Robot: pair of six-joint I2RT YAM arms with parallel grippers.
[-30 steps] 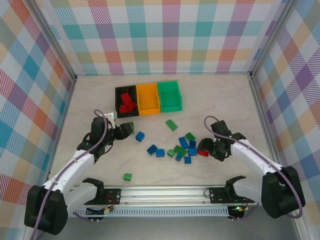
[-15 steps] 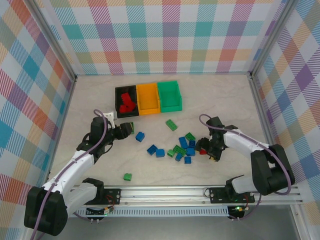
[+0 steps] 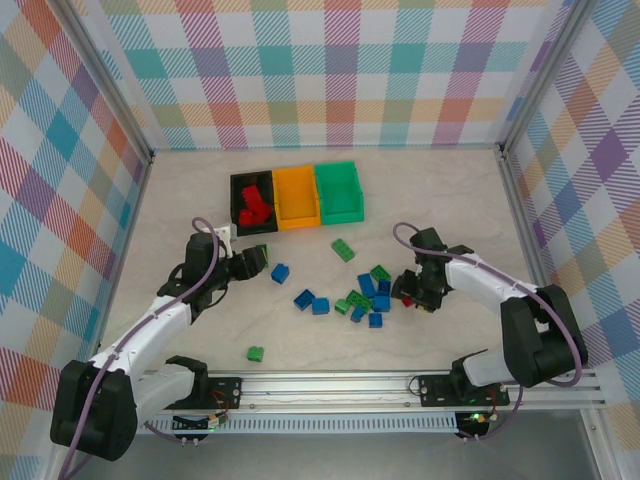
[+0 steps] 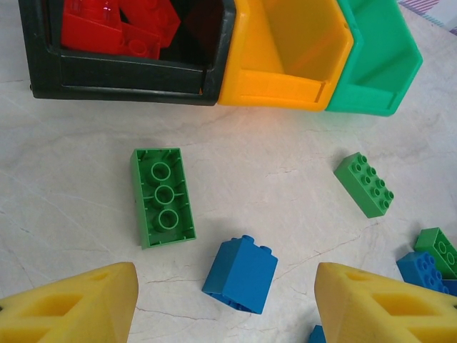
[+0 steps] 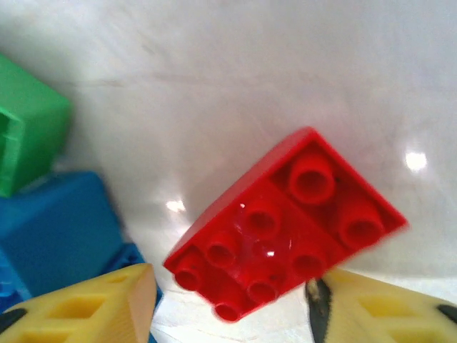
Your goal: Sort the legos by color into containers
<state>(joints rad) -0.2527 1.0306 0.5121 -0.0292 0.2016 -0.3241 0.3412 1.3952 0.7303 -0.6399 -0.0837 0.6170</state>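
Red brick [image 5: 285, 221] looks hard, light, slippery plastic; pinch its flat sides. Right gripper [image 5: 228, 280] straddles it, grip not clear; left gripper [image 4: 227, 270] hangs open, empty.

Crowded middle, open edges on the worktop [image 3: 450, 190]
Three bins [image 3: 297, 200] stand touching in a row at the back; loose bricks [image 3: 367, 286] clutter the centre-right, while bare surface lies along both side walls [image 3: 70, 200].

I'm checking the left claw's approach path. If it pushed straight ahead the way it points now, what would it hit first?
Probably the blue brick, lying just ahead of the left claw; height is unclear, so it might pass over it.
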